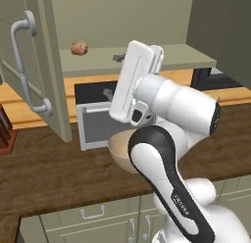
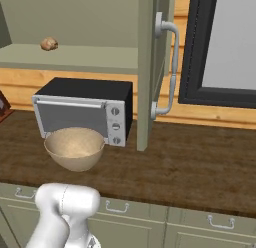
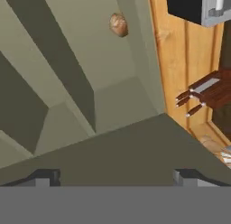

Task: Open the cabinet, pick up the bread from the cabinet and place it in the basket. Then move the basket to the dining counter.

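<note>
The cabinet stands open, its left door [image 1: 46,65] and right door [image 2: 148,67] swung out. The bread [image 1: 79,47] [image 2: 49,43] [image 3: 118,24], a small tan lump, lies on the green shelf [image 1: 166,56] toward its left. My gripper [image 1: 113,75] [image 3: 117,177] hangs open and empty in front of the shelf, to the right of the bread and apart from it. The basket [image 2: 75,148], a beige bowl, sits on the worktop in front of the microwave; my arm partly hides the basket [image 1: 119,150]. The dining counter is out of view.
A black microwave [image 2: 85,109] [image 1: 93,120] stands under the shelf on the wood worktop [image 2: 190,167]. A knife block [image 3: 205,92] [image 1: 5,134] is at the left. The door handles [image 1: 24,65] [image 2: 171,67] jut outward. A dark-framed window [image 2: 225,42] is at the right.
</note>
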Tool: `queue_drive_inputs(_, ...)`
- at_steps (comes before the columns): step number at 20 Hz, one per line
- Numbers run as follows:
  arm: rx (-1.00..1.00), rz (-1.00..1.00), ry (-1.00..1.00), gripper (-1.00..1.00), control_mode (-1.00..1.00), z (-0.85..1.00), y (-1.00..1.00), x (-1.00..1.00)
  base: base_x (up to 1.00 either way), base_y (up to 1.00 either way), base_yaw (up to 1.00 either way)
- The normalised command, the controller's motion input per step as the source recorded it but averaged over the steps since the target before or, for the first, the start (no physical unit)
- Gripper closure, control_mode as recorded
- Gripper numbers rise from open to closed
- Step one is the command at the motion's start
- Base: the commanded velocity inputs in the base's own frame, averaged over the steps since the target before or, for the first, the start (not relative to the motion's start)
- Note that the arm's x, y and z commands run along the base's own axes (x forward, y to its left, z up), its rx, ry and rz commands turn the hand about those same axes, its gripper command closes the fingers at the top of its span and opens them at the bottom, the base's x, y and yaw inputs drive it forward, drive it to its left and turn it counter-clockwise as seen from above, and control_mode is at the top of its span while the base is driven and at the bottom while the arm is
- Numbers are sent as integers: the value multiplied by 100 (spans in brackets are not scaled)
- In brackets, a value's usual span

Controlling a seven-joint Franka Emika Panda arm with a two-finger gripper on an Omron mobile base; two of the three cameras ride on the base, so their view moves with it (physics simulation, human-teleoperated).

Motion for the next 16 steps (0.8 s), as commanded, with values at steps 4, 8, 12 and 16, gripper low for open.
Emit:
queue_drive_inputs(4, -8, 29, 2, -100, -100, 1, 58, 1, 0, 0, 0)
queue_drive_inputs(8, -21, 26, 4, -100, -100, 16, 73, 34, 0, 0, 0)
queue_drive_inputs(12, -17, 35, 7, -100, -100, 5, 68, 44, 0, 0, 0)
queue_drive_inputs(16, -9, 45, 14, -100, -100, 0, 97, 21, 0, 0, 0)
